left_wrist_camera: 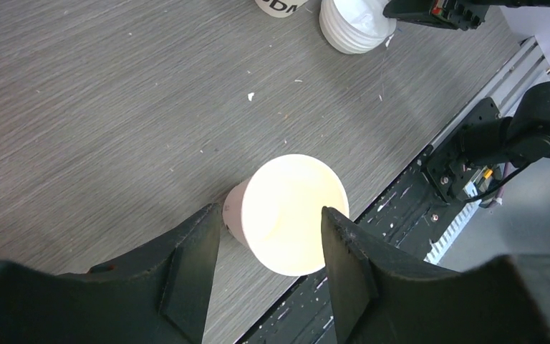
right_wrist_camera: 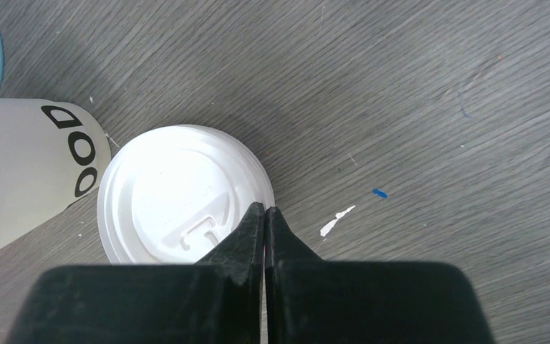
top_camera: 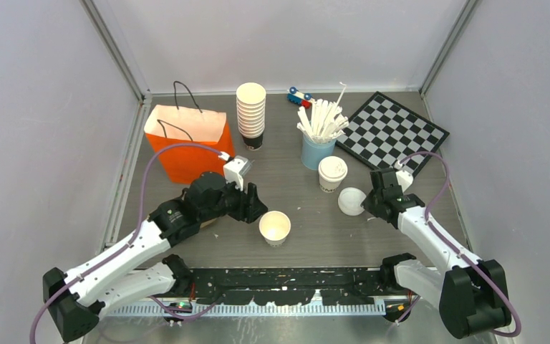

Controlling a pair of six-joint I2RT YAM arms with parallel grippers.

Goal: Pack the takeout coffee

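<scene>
One takeout coffee cup (top_camera: 332,173) stands upright with its white sip lid on, right of centre; its wall with black letters shows in the right wrist view (right_wrist_camera: 29,165). A small stack of loose white sip lids (top_camera: 351,201) lies flat on the table beside it. A lidless white cup (top_camera: 275,228) stands open near the front. My left gripper (top_camera: 253,204) is open, and its fingertips are in the air above and to the left of the lidless cup (left_wrist_camera: 293,211). My right gripper (top_camera: 369,206) is shut, with its tips (right_wrist_camera: 265,209) over the right edge of the stack of loose lids (right_wrist_camera: 179,204). I see nothing held between them.
An orange paper bag (top_camera: 186,140) with black handles stands open at the back left. A tall stack of lidless cups (top_camera: 251,115), a light-blue cup of white sticks (top_camera: 319,136), a toy car (top_camera: 299,96) and a chessboard (top_camera: 390,132) fill the back. The black rail (top_camera: 286,279) runs along the front edge.
</scene>
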